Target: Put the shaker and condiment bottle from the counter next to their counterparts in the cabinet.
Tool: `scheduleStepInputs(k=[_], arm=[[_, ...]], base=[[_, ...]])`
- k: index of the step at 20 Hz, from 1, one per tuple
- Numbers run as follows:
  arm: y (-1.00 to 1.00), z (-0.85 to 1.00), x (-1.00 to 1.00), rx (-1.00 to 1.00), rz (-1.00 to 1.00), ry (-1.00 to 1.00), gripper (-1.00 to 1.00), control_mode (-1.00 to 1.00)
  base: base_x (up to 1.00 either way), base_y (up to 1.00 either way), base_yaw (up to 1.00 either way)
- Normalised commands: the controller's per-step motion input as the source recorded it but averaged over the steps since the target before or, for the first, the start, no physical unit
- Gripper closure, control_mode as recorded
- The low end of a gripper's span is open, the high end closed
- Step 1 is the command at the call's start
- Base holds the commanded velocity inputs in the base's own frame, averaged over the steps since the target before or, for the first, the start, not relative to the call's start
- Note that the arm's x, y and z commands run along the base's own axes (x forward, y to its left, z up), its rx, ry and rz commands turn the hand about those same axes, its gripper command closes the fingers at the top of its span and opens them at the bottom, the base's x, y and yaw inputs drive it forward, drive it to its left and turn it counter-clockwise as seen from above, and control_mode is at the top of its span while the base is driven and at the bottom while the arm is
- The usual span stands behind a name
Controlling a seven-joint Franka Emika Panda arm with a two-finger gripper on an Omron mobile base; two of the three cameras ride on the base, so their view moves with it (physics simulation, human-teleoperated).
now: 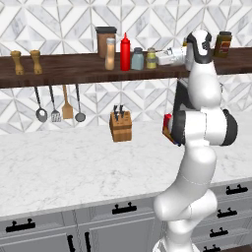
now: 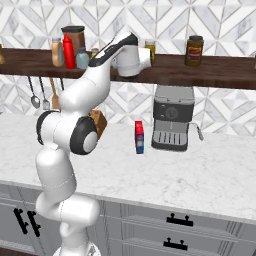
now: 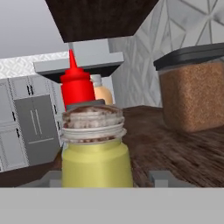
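In the hand view we see the small olive-yellow cylindrical shaker with a silver-grey cap (image 3: 96,148) so close that its base is cut off by the bottom band. It hides the lower body of the red squeeze bottle with a pointed nozzle (image 3: 76,85), and behind that only a sliver of the slim tan-orange condiment bottle with a cream top (image 3: 102,91) shows. The wide brown canister with a dark lid (image 3: 192,92) runs off the right edge. We cannot tell whether the two-finger gripper (image 3: 104,177) touches the shaker; its tips barely show.

In the right base view the white arm covers all but the top of the shaker.
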Motion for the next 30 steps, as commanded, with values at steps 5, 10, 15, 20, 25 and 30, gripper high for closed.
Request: scheduleStepInputs(k=[5, 10, 15, 20, 25, 30], arm=[[-0.12, -0.05, -0.04, 0.01, 0.00, 0.00, -1.00, -1.00], [-0.32, 0.00, -0.29, 0.04, 0.00, -0.05, -1.00, -1.00], [-0.24, 0.08, -0.27, 0.04, 0.00, -0.03, -1.00, -1.00], [-0.12, 0.40, -0.27, 0.07, 0.00, 0.00, -1.00, -1.00], [-0.13, 0.22, -0.39, 0.07, 0.00, 0.00, -1.00, -1.00], [-0.19, 0.00, -0.69, 0.06, 0.00, -0.05, -1.00, -1.00]], base=[[0.00, 0.00, 0.00], [0.00, 0.00, 0.00], [0.00, 0.00, 0.00], [0.00, 0.00, 0.00], [0.00, 0.00, 0.00], [0.00, 0.00, 0.00]])
